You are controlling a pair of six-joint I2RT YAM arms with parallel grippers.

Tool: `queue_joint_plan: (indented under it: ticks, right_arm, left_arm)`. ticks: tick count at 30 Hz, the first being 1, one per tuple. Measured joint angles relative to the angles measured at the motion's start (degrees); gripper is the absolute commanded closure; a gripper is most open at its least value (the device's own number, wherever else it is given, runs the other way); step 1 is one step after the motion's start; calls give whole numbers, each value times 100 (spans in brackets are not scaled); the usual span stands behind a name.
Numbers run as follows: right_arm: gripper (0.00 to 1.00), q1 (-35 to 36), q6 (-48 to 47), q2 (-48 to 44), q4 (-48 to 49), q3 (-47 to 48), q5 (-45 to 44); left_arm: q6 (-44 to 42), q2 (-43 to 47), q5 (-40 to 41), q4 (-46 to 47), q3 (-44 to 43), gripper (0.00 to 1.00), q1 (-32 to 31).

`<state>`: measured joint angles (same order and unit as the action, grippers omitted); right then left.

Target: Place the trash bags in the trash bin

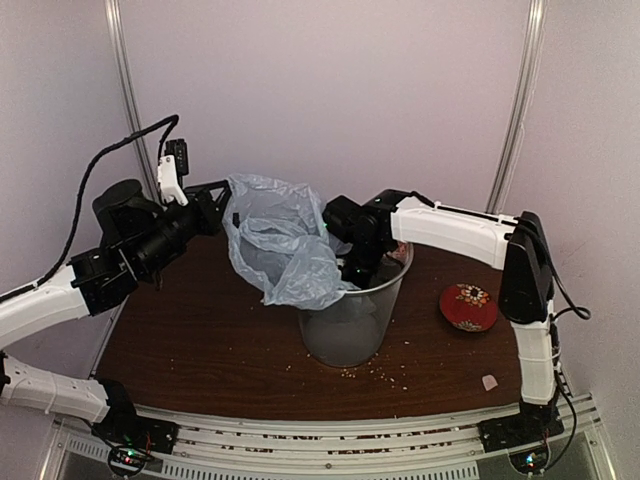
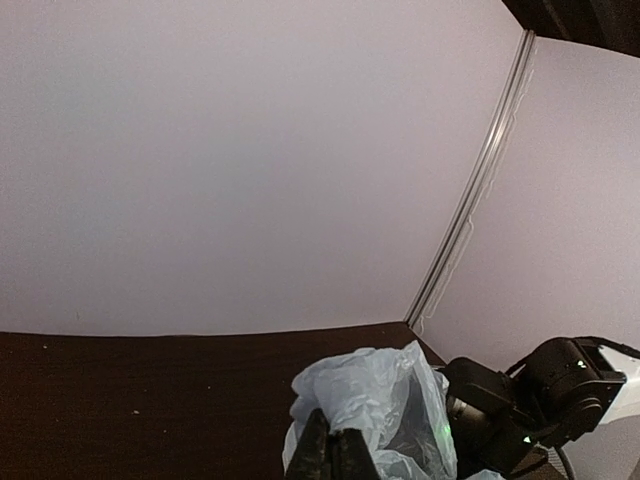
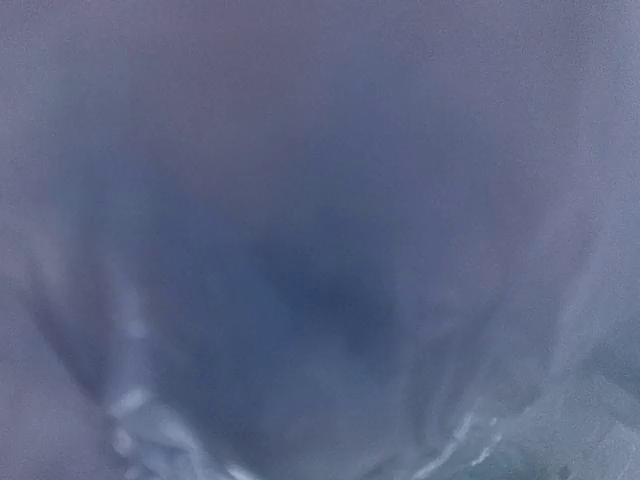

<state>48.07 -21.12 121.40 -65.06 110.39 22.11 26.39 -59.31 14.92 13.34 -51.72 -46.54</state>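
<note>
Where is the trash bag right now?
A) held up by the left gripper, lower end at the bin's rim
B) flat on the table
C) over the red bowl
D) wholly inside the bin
A: the left gripper pinches the trash bag up, its tail at the trash bin.

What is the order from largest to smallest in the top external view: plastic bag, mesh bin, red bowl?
1. Plastic bag and mesh bin: too close to rank, since the bag hangs raised, nearer the camera.
2. Red bowl: clearly smallest.
</note>
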Motion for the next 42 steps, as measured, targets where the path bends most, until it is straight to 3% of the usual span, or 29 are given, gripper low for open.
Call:
queue_joint_plan:
  ticks: [4,15,27,35,42]
  right_arm:
    - [38,0,-2,-160,-28,92,0]
    - [33,0,-168,-1816,-33,-55,22]
    - [38,-319,-483,-1982,-74,-573,55]
    - [33,-925,-890,-2841,-52,-1027,686]
    - [30,-951,-1008,-3521,238,-1145,1414]
  left_arm:
    - [55,-24,-70,-22,48,100,0]
    - [57,-20,136,-17,63,100,0]
    - [11,-20,839,-232,-17,100,0]
    - [9,-435,1484,-621,-544,100,0]
    - [9,-990,1484,-782,-935,100,0]
